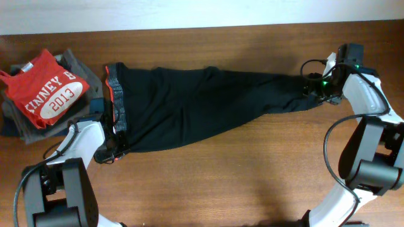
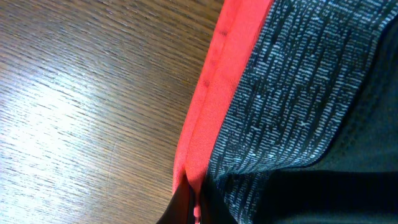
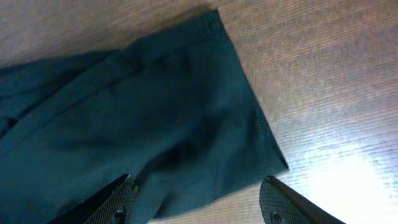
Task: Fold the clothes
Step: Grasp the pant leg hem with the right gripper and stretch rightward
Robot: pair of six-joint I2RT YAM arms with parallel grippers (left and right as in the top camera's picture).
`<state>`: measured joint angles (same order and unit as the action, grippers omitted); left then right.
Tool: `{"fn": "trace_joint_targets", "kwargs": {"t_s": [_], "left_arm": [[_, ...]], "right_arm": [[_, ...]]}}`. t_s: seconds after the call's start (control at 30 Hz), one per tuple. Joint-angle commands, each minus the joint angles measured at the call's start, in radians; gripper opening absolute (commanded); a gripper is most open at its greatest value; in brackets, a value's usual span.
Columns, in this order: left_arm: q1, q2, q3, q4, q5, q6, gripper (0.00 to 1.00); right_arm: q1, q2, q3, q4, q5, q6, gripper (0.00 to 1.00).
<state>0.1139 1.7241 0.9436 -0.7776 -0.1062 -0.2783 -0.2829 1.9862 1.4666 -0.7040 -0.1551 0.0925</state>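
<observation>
Left fingers (image 2: 178, 211) gripped the red-edged waistband of long black soft-fabric trousers (image 1: 189, 107); right fingers (image 3: 283, 205) straddled the hem, open, probably needing to close before folding.

Black trousers (image 1: 189, 107) lie spread flat, long axis running left to right, legs together one over the other. The grey knit waistband (image 2: 280, 106) with a red-orange edge is at the left end. Legs taper rightward, with the hem (image 3: 249, 124) flat at the right end. A few soft creases mid-fabric.
</observation>
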Motion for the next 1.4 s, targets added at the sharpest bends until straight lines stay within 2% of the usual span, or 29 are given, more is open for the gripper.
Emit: {"fn": "trace_joint_targets", "kwargs": {"t_s": [0.0,0.17,0.37,0.5,0.8,1.0,1.1,1.2,1.37], "left_arm": [[0.014,0.033,-0.024,0.018,-0.032,-0.017,0.01],[0.014,0.032,-0.024,0.026,-0.031,-0.017,0.0],[0.014,0.032,-0.024,0.029,-0.029,-0.017,0.01],[0.013,0.032,-0.024,0.033,-0.029,-0.018,0.0],[0.013,0.033,-0.024,0.037,-0.029,-0.017,0.01],[0.013,0.032,-0.024,0.037,-0.029,-0.017,0.0],[0.013,0.033,-0.024,0.037,-0.029,-0.017,0.01],[0.014,0.032,-0.024,0.037,-0.033,-0.017,0.0],[0.014,0.032,-0.024,0.015,-0.04,-0.017,0.0]], "right_arm": [[-0.006,0.039,-0.005,0.019,0.016,-0.01,0.67],[-0.006,0.085,-0.005,0.024,0.029,-0.007,0.55],[-0.006,0.115,-0.005,0.024,0.127,-0.006,0.55],[-0.006,0.116,-0.005,0.025,0.19,-0.006,0.58],[-0.006,0.116,-0.007,0.024,0.197,0.001,0.57],[-0.006,0.116,-0.014,0.024,0.193,0.001,0.27],[-0.006,0.116,-0.016,0.022,0.195,0.001,0.06],[-0.017,0.113,-0.015,-0.005,0.239,0.03,0.04],[-0.091,0.093,-0.015,-0.116,0.494,0.183,0.04]]}}
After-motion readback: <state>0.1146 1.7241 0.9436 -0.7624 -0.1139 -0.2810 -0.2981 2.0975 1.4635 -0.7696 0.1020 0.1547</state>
